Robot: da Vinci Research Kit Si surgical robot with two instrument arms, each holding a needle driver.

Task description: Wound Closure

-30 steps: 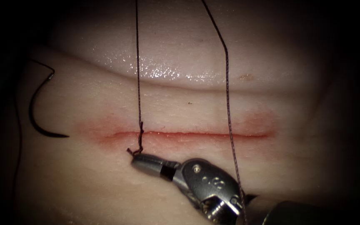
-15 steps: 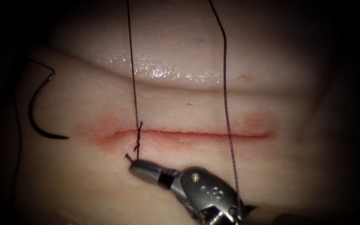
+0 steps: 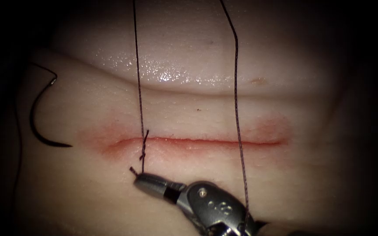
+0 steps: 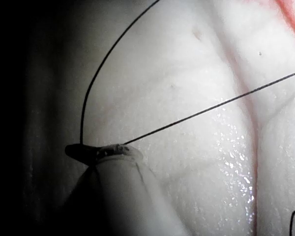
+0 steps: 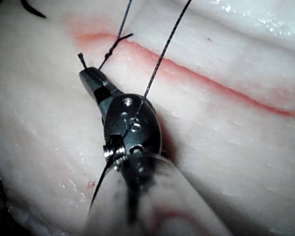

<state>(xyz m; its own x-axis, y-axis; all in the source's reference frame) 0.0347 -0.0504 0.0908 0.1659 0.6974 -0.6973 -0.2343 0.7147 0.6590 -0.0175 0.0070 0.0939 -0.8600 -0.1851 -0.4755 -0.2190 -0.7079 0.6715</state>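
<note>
Nearest to the endoscope, the right tool [image 3: 137, 178] lies low over the tissue [image 3: 206, 109], below the cut [image 3: 197, 141] and toward its left end. Its jaws are together, clamped on the short end of the thread [image 3: 139, 100], with a small tail sticking out past the tip. I judge that this hold is there to keep the short end tight against the knot [image 3: 144, 146], which sits right on the cut.

From the knot, one strand goes straight up and out of view. A second strand [image 3: 237, 109] comes down further right, crosses the cut, and passes over the wrist of the right tool.

In the left wrist view, the left tool [image 4: 88, 151] has its jaws closed on the thread, and two strands leave it toward the cut, probably to give the opposite pull.

The needle [image 3: 38, 118] lies free on the tissue, well to the left of the cut; no tool holds it and it is not in the tissue.

The tissue is pale, wet and shiny further back, with red fluid [image 3: 267, 131] along the cut. Around it, the room is dark.
</note>
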